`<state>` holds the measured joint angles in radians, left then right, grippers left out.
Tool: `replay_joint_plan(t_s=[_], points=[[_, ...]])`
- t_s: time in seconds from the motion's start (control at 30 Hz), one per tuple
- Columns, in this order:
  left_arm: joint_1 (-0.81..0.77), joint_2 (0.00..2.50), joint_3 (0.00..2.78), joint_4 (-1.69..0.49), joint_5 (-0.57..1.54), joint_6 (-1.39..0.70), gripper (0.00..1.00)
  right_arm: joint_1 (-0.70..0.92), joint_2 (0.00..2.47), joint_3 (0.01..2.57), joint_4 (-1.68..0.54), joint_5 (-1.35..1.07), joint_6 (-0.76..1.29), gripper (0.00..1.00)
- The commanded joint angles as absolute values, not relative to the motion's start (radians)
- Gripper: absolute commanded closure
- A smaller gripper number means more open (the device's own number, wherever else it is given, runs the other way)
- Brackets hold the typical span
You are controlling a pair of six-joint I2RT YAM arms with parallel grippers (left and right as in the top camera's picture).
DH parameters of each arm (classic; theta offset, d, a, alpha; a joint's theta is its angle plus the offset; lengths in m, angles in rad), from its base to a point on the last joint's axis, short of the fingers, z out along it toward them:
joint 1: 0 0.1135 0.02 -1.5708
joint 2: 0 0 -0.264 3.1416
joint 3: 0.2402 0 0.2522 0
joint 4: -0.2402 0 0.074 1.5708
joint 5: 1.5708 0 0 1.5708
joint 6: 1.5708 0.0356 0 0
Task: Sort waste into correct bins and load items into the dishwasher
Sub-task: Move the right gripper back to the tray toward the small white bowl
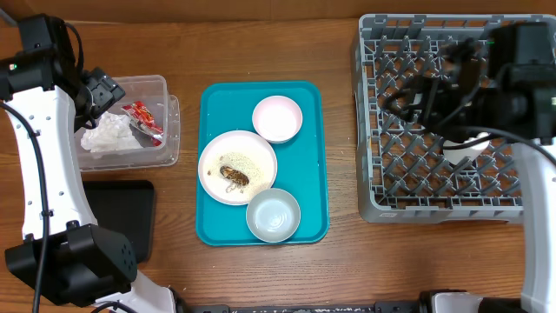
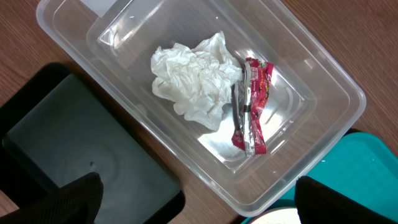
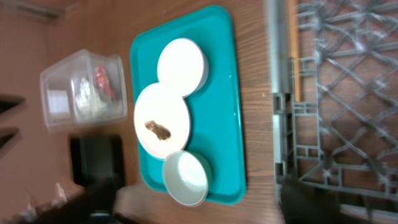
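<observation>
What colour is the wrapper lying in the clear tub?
Red with white and silvery patches; the wrapper shows best in the left wrist view.

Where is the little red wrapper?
The red wrapper lies inside the clear tub, right beside the crumpled napkin, on the overhead view's left side.

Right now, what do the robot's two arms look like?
Both are chunky white tubes joined by blocky black joints. The left arm has a thin black cable running along it and a tiny green light on a black joint. The right arm is mostly black towards its gripper end. The left fingers are black.
</observation>
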<state>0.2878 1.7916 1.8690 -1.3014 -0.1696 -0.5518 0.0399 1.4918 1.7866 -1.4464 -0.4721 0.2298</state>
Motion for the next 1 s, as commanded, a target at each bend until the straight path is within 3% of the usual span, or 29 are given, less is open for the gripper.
replay_joint_plan(t_s=[0.0,0.57,0.83,0.97], points=[[0.281,1.761,1.876,-1.301,-0.183,-0.565,0.0,0.129,1.494,1.79,-1.422,-0.422,0.228,0.0],[0.281,1.761,1.876,-1.301,-0.183,-0.565,0.0,0.5,1.631,1.786,-1.222,-0.525,0.234,0.0],[0.281,1.761,1.876,-1.301,-0.183,-0.565,0.0,0.538,1.676,1.786,-1.183,-0.506,0.247,0.0],[0.281,1.761,1.876,-1.301,-0.183,-0.565,0.0,0.548,1.72,1.786,-1.187,-0.339,0.368,0.0]])
